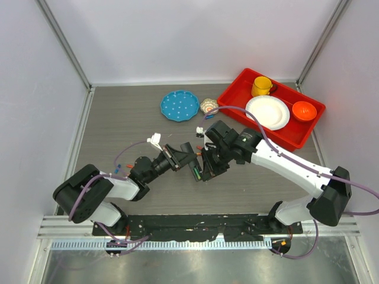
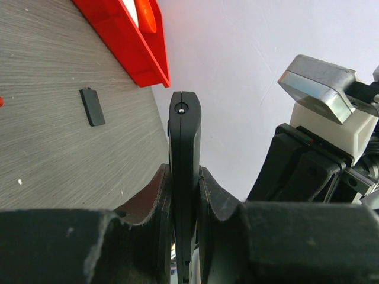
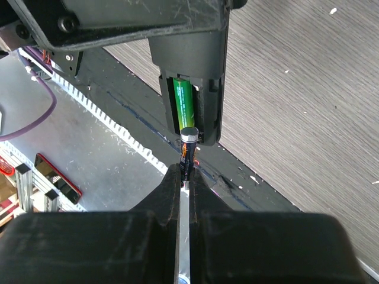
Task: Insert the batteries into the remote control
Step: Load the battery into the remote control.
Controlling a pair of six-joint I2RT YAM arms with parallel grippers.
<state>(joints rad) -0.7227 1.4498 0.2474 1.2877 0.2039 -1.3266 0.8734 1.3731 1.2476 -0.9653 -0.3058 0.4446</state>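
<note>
My left pincer [image 2: 185, 173] clamps the remote control [image 2: 185, 127] edge-on between its pads, the bar jutting ahead of them. My right pincer [image 3: 185, 176] pinches a dark battery [image 3: 188, 143] — its capped tip just ahead, at the remote's open bay, where a green battery [image 3: 184, 106] already lies.

Remote control [image 2: 185, 136]: slim black bar, held edge-on above the tabletop, clamped between the fingers of the left gripper [image 2: 185, 177]; its battery compartment is uncovered.
Seated battery [image 3: 184, 106]: green cell lying lengthwise in one slot of the open compartment.
Second battery [image 3: 188, 148]: dark cell with orange print and a silver cap, pinched in the right gripper [image 3: 185, 174]; its cap end is at the compartment's edge, just beside the green cell's end.
</note>
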